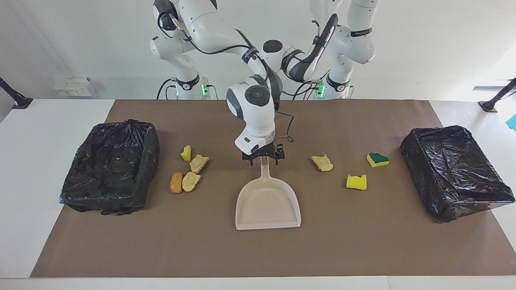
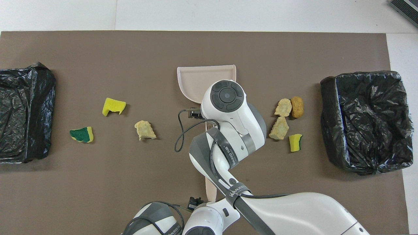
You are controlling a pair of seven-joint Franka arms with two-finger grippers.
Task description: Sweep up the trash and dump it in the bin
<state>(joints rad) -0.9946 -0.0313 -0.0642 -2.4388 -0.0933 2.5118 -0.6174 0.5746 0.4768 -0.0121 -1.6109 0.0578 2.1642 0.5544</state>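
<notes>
Hovering over the dustpan (image 1: pixel 267 201) handle, right pincer (image 1: pixel 263 158) spread, grasping nothing.
Handle's long axis runs toward the robots, directly under it; your left pincer (image 2: pixel 195 203) waits released. Trash (image 1: pixel 189 168) sits on the counter (image 1: pixel 363 241) in two clusters flanking the pan.

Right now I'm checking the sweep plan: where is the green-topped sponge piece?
The green-topped sponge piece lies on the brown mat toward the left arm's end, beside the black-lined bin there, nearer the robots than the yellow sponge piece.

A white table (image 1: pixel 48 121) carries a brown mat (image 1: pixel 363 241). On the mat lie a beige dustpan (image 1: pixel 268 205) at mid-table, a black-lined bin (image 1: pixel 111 165) near each end edge, four trash scraps (image 1: pixel 189 169) beside one bin, and three more (image 1: pixel 356 182) toward the other bin (image 1: pixel 453 171).
</notes>
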